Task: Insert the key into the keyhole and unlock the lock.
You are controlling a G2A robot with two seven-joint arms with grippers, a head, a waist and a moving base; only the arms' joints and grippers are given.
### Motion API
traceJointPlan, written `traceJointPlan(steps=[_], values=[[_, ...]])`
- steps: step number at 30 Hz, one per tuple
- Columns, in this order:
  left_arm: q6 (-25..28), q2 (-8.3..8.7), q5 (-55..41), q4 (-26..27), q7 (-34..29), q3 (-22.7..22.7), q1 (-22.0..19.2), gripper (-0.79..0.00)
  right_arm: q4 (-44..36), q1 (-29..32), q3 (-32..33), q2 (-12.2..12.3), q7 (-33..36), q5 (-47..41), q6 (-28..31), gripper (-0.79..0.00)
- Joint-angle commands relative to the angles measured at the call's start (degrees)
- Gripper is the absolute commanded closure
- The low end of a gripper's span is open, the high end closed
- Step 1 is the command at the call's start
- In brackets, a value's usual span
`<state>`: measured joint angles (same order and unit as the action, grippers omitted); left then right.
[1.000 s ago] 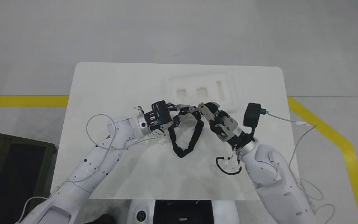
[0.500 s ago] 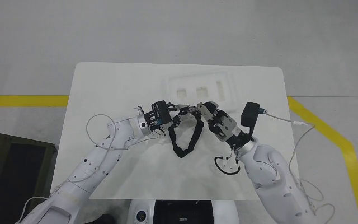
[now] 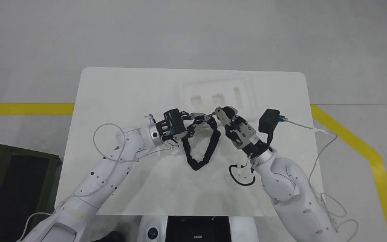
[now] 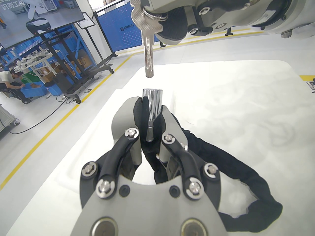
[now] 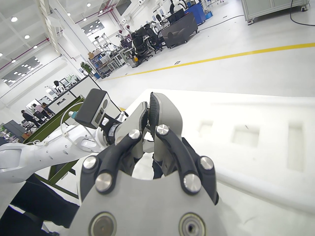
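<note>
The left gripper (image 4: 151,110) has its fingers clamped on the lock (image 4: 153,104), a shiny metal cylinder standing up between the pads with its open end free. A black sleeved chain (image 4: 236,170) runs off from the lock in a loop that hangs between the two arms above the white tabletop (image 4: 258,94); I cannot tell whether it touches the surface. The right gripper (image 4: 153,10) has its fingers pressed together on the head of the key (image 4: 148,47). The blade points at the cylinder's end, roughly in line with it, and the tip sits just short of it with a small gap, so the key is not yet in. On the far part of the tabletop lies a white foam tray (image 5: 265,114) with three rectangular recesses.
</note>
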<state>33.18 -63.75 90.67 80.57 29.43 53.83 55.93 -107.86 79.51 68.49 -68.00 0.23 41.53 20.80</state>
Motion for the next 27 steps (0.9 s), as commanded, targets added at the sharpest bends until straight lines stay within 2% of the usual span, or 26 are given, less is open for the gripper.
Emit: traceJointPlan(steps=[1,27], values=[[0.0,0.00,0.0,0.0,0.0,0.0,0.0,0.000,0.0,0.0,0.0,0.0,0.3,0.0,0.1,0.000],[0.0,0.00,0.0,0.0,0.0,0.0,0.0,0.000,0.7,0.6,-0.1,-0.7,0.7,0.0,-0.5,0.000]])
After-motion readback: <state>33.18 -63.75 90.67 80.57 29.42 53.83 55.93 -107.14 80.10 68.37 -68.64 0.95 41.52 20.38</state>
